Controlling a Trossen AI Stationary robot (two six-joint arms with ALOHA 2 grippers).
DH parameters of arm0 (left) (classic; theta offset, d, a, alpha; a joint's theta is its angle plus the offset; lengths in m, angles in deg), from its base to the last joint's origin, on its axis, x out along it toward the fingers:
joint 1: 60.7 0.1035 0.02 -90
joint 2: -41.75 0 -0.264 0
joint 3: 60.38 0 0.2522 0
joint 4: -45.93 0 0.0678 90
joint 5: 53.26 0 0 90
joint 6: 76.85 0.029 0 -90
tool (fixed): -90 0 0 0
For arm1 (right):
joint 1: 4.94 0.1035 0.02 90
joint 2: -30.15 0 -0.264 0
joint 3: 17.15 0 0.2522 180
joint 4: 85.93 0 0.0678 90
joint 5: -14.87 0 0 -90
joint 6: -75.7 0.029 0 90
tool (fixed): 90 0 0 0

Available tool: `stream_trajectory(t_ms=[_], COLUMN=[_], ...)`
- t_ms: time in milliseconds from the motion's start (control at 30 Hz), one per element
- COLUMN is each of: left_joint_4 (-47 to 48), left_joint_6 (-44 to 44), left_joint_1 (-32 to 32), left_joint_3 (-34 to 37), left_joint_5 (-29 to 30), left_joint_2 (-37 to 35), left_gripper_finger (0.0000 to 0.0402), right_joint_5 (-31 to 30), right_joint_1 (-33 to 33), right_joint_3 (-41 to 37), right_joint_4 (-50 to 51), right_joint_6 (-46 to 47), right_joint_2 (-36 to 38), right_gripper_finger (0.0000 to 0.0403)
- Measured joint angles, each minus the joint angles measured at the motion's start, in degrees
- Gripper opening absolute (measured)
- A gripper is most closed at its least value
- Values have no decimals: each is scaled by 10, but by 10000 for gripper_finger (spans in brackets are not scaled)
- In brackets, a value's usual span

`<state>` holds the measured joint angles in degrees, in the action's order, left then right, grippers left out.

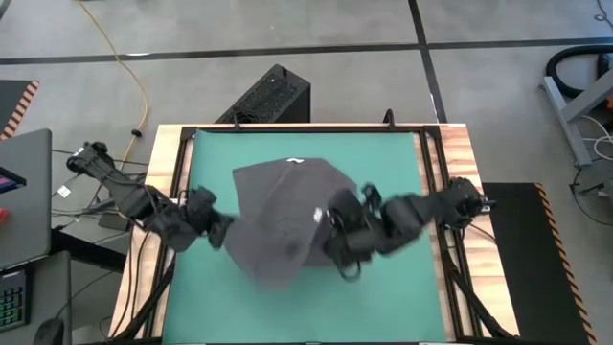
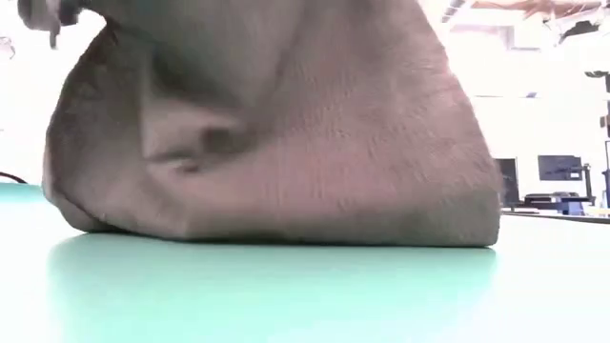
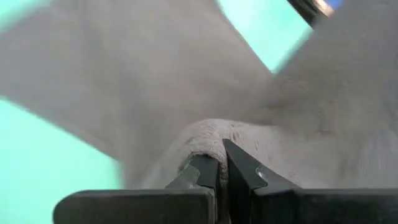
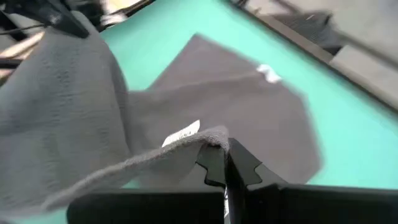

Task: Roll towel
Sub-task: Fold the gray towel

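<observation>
Left gripper (image 3: 222,163): fingers pinched together on a bunched edge of the dark grey soft cloth towel (image 1: 283,216). No gap between the finger tips beyond the fold of fabric they clamp. Right gripper (image 4: 222,158): likewise closed hard on a lifted hem, near a small white tag (image 4: 181,134); the cloth drapes away from it in a sagging sheet.

Towel position: middle of the green table mat (image 1: 211,153), partly raised off it. High view shows the far portion lying flat, a second white tag (image 1: 295,161) at its far edge; the near portion is lifted and doubled over between the two arms. Low view: cloth hangs as a slack curtain, lower fold resting on the mat.

Handling, judged: light, limp, textured pile, no stiffness at all. It sags wherever unsupported, so it likely grips well and won't slip, but it will not hold a shape. Best taken at the edge or corners, both sides level, or the roll would probably skew.
</observation>
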<state>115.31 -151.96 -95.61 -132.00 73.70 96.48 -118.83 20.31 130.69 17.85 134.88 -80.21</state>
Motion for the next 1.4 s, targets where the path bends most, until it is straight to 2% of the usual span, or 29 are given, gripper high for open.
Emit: stream_trajectory(t_ms=[100,200,467,633,800,900,1000,1067,1133,1200,1267,1400], left_joint_4=[34,39,34,2,-75,-82,-67,-68,-74,-102,-147,-254], left_joint_6=[10,45,127,193,268,325,433,525,614,699,793,972], left_joint_1=[45,90,178,215,230,246,286,321,365,424,489,617], left_joint_3=[0,0,0,0,-3,-49,-130,-187,-245,-300,-347,-426], left_joint_5=[24,4,-37,-93,-166,-175,-138,-91,-38,-20,-56,-182], left_joint_2=[-17,-19,22,73,89,87,80,80,85,92,107,151], left_gripper_finger=[0,0,0,0,0,0,0,0,0,0,0,0], right_joint_5=[11,38,102,93,57,11,-59,-110,-136,-142,-142,-145], right_joint_1=[-58,-110,-203,-213,-181,-174,-202,-232,-269,-311,-351,-412], right_joint_3=[0,-11,-116,-180,-164,-142,-115,-97,-78,-58,-38,-5], right_joint_4=[0,1,0,0,0,-1,-2,-20,-60,-125,-213,-440], right_joint_6=[-71,-128,-170,-172,-173,-187,-221,-266,-334,-421,-516,-748], right_joint_2=[2,2,2,6,39,78,122,147,167,182,193,202], right_gripper_finger=[9,9,9,9,9,9,9,9,9,9,9,9])
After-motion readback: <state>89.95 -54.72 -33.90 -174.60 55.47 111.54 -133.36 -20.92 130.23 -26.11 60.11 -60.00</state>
